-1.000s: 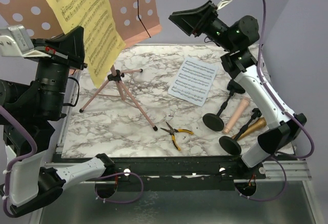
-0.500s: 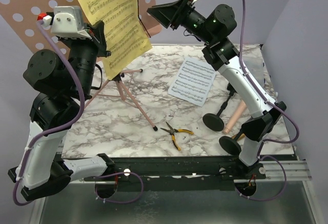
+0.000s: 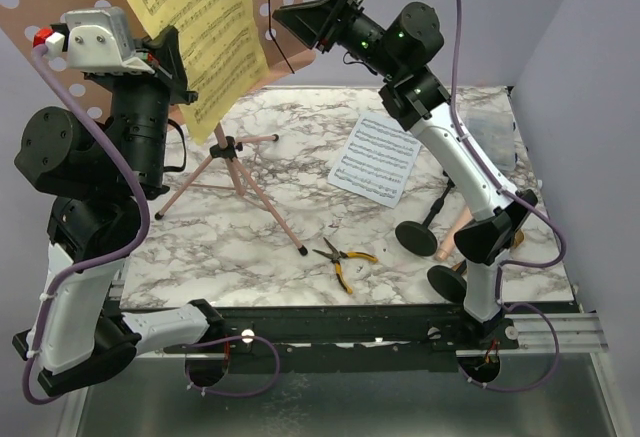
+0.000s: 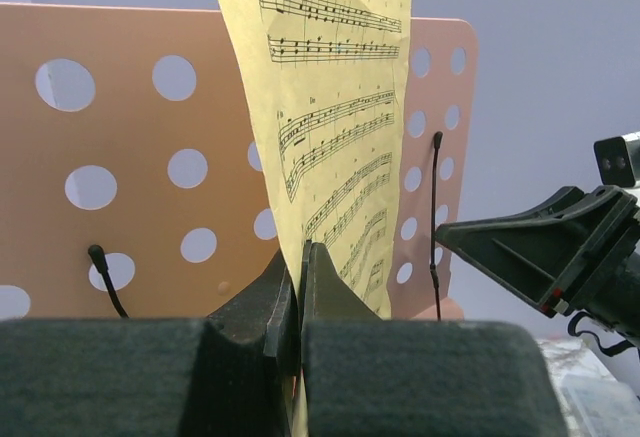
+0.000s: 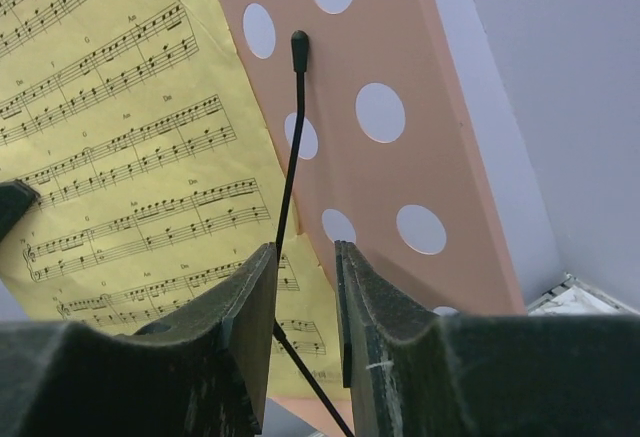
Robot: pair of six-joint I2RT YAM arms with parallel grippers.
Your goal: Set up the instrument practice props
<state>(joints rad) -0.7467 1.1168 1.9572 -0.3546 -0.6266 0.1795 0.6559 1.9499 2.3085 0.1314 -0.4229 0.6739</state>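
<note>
Marble-patterned table top (image 3: 230, 247), lilac walls on all visible sides. A pink tripod music rack with perforated desk (image 4: 130, 127) stands at the far left of the table, feet on the marble. A white sheet-music page (image 3: 377, 157) lies flat at far centre-right. Yellow-handled pliers (image 3: 343, 257) lie near the front edge. Two black round-based holders (image 3: 415, 235) (image 3: 447, 282) lie tipped over at the right, with a pink microphone (image 3: 455, 232) just beside them, partly behind the right arm. The left gripper (image 4: 303, 257) is raised in front of the rack desk, its jaws clamped on the left edge of a yellow sheet-music page (image 4: 330, 107). The page stands up against the desk, tilted. The right gripper (image 5: 305, 257) is up at the desk's right edge with its jaws parted by a narrow gap. A thin black wire page retainer (image 5: 290, 157) on the desk runs through that gap; I cannot tell whether either finger touches it.
</note>
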